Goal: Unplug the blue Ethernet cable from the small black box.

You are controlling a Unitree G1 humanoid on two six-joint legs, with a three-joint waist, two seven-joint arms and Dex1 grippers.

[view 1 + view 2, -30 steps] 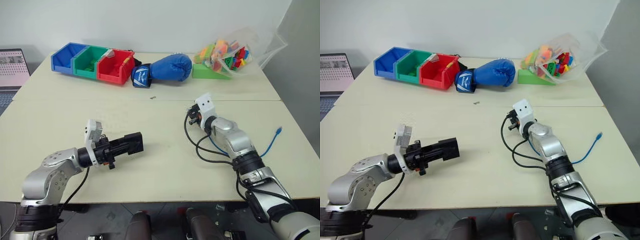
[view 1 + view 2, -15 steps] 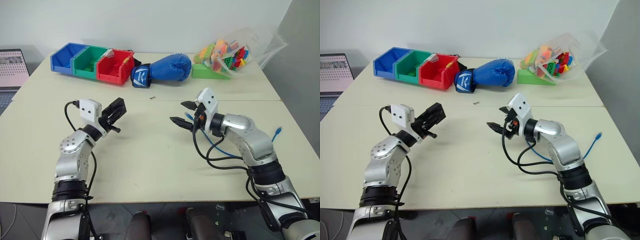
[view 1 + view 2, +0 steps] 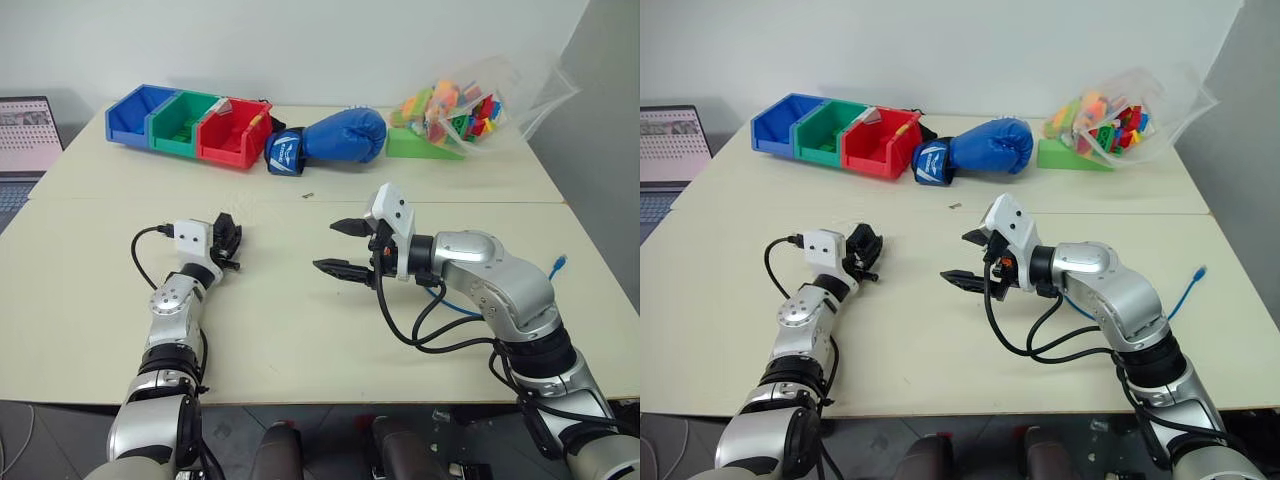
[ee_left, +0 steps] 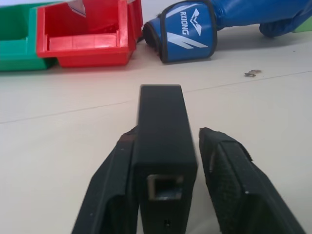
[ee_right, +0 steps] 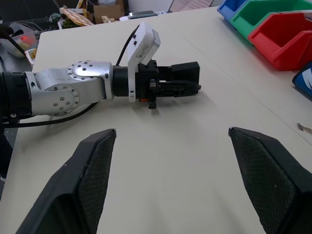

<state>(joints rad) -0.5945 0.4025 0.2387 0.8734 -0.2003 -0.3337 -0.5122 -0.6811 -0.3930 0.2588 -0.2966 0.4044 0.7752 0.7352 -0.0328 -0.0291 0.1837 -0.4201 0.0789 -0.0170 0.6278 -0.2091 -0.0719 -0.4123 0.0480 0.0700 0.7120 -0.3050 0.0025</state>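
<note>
The small black box lies between my left gripper's fingers, pointing away toward the bins. One finger touches it and a narrow gap shows beside the other finger. The port facing the wrist camera is empty. From the head, this gripper sits low over the left half of the table. At mid-table my right gripper hovers wide open, pointing left, with nothing between its fingers. The blue Ethernet cable lies loose on the table at the right, partly hidden under the right arm.
Blue, green and red bins line the back left, with a blue boxing glove beside them. A bag of coloured bricks sits at the back right. A laptop stands at the far left edge. A small scrap lies mid-table.
My left arm swung forward with the box, now pointing away, and its fingers eased off the box. My right gripper lifted off the table, turned left and opened wide.
</note>
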